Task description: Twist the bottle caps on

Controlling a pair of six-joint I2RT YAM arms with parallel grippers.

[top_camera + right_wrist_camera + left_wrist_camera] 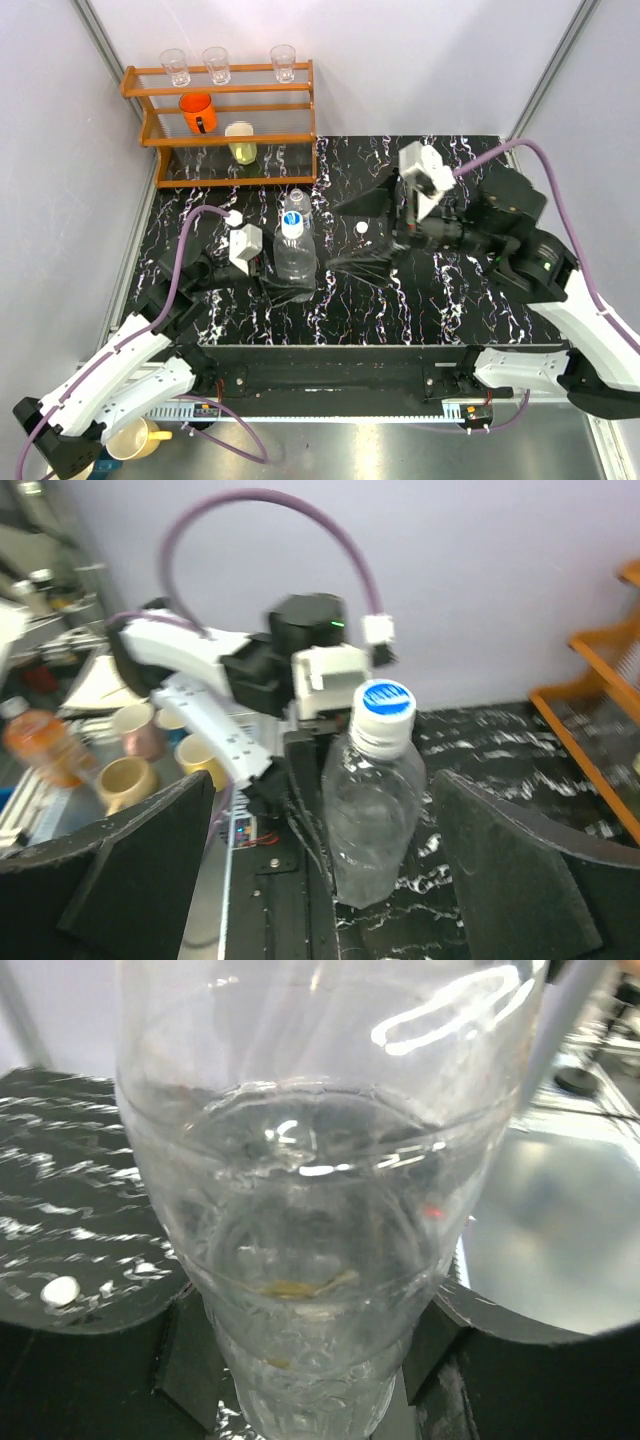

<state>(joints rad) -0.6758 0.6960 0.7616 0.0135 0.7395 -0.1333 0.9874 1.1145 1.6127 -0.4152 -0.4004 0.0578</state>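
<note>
Pale walls close in a black, white-veined marble surface [420, 310], with metal posts running up at both far corners. A wooden rack [230, 95] fills the far left corner, with clear glasses [216, 64] on top and an orange cup [198, 112] and a yellow cup [241, 142] on the shelves below.

Left of the surface's middle, a clear bottle [293, 255] stands upright with a blue-and-white cap [291, 227] on its neck. The left gripper [288, 290] is clamped around its lower body, a pad pressed to each side. A second bottle [295, 207] stands just behind it, toward the far edge.

The right gripper [322, 810] faces the capped bottle with its fingers [150, 865] spread wide. They touch nothing. A loose cap [362, 229] lies flat near the middle of the surface, under that gripper.

Bare marble shows along the near edge between the two arms and along the far edge right of the rack. A yellow mug [140, 438] sits beyond the near left corner.
</note>
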